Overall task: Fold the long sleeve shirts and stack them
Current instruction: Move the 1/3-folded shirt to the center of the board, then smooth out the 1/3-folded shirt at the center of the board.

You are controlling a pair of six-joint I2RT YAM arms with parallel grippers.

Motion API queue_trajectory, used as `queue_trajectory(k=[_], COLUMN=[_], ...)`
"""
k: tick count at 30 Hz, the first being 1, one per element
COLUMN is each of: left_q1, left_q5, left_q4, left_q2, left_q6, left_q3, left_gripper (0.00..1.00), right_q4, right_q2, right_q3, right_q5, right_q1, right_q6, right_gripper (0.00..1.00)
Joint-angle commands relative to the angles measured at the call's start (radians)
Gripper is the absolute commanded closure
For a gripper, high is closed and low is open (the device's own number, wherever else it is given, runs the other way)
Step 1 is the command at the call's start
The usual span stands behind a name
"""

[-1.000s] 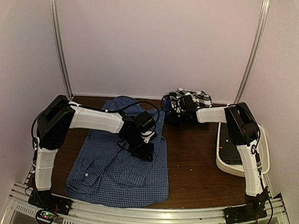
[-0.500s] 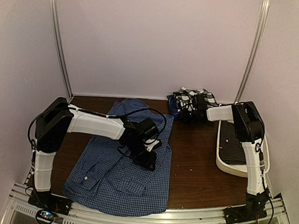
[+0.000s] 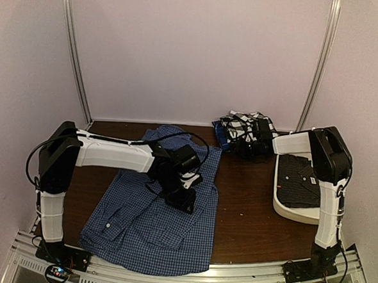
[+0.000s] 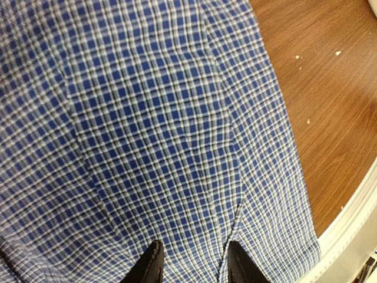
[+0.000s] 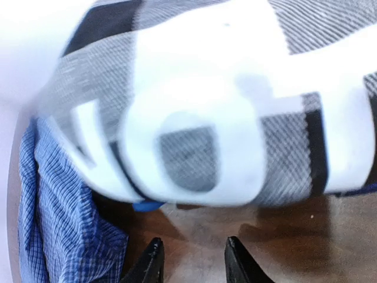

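My left gripper (image 4: 194,268) hangs over the blue-and-white fine-check collared button shirt (image 3: 149,209), its two black fingers (image 4: 152,266) parted a moderate way with nothing between them. The tips show at the bottom of the wrist view, but I cannot tell whether they touch the cloth. That shirt lies spread open and creased on the brown wooden bench (image 3: 248,216). It reaches from near the back edge down to the near edge, left of the middle. My left arm (image 3: 114,155) stretches across its upper half from the left side and hides part of it.

My right gripper (image 5: 193,265) is at the back edge, right of the middle, its fingers likewise apart and empty above bare wood. Directly ahead of it is the crumpled black-and-white large-check shirt (image 3: 241,124), bunched against the back edge and blurred in the wrist view because it is so close. A fold of fine blue check cloth (image 5: 59,224) lies just beside that bundle on its left.

Along the right edge sits a white plastic tub (image 3: 287,208) with a dark folded cloth (image 3: 299,180) lying in it, and my right arm (image 3: 330,188) rises just beside its outer rim. A white metal rail (image 3: 187,273) runs along the near edge.
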Motion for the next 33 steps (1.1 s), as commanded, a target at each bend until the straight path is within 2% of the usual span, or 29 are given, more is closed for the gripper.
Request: queue_trajectory(k=[1,7,16,21,28,33], left_q1=[0.014,0.064,0.18,0.259,0.272,0.273], left_q5=[-0.054,-0.108,-0.145,-0.125,-0.102,-0.092], left_q4=[-0.03,-0.026,0.01,0.067,0.094,0.094], left_q2=[-0.103,-0.138,-0.125,-0.082,0.049,0.103], left_q6=[-0.007,-0.031,-0.025,-0.02,0.018,0.009], left_q3=[0.033,-0.011,0.022,0.036,0.107,0.104], left_gripper=[0.62,0.62,0.62,0.62,0.62,0.63], right_q4=[0.05,0.053,-0.025,-0.072,-0.164,-0.21], right_q2=[-0.13,-0.166,-0.083,-0.016,0.016,0.006], right_q3=[-0.083,-0.111,-0.013,0.068,0.178,0.23], right_q5=[-0.018,-0.049,-0.023,-0.029,0.053,0.185], right_q1=[0.041,0.084,0.117,0.118,0.119,0.115], right_q6=[-0.025,-0.024,-0.027,-0.038,-0.078,-0.106], right_gripper=[0.61,0.48,0.5,0.59,0.94,0.99])
